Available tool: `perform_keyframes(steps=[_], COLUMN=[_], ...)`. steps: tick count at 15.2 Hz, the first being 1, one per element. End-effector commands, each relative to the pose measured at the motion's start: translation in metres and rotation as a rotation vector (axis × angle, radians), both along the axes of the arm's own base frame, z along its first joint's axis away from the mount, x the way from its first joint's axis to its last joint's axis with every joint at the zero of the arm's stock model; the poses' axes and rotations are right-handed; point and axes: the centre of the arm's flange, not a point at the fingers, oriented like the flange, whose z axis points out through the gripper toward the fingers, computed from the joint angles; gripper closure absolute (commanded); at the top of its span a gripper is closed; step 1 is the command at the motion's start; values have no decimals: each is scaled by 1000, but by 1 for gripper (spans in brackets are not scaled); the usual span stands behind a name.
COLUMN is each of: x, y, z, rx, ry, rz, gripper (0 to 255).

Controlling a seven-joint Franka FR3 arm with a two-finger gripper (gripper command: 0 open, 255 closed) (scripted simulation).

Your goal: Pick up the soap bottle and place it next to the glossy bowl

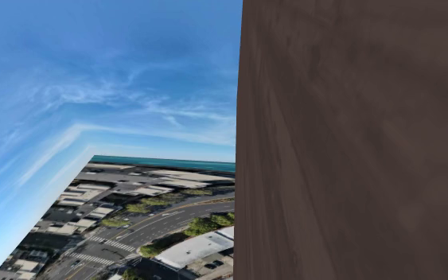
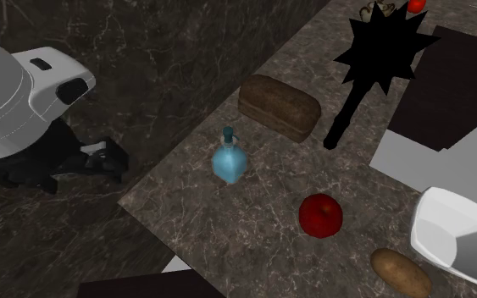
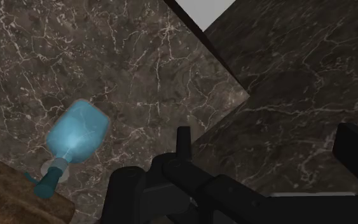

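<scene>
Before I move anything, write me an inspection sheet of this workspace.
Surface: dark veined marble counter.
Job's things: blue soap bottle near the counter's edge, close to the loaf; white bowl at the second exterior view's right, well apart from the bottle.
Clutter: loaf, red fruit, potato, black spiky shape.
Grippers: claw open, off the counter's edge, not touching the bottle.
Cables: nothing seen.
Surroundings: brown panel and sky-and-city backdrop in the shoulder view.
</scene>
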Motion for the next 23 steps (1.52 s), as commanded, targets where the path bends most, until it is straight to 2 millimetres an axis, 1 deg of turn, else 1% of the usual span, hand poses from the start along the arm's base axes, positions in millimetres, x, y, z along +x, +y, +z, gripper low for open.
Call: perform_keyframes(steps=[1,12,23], x=[0,85,172], y=[0,-91,-185], z=[0,-62,-119], rx=[0,-53,-106], ry=[0,-3,-7], rz=[0,16,32], gripper=[0,0,0])
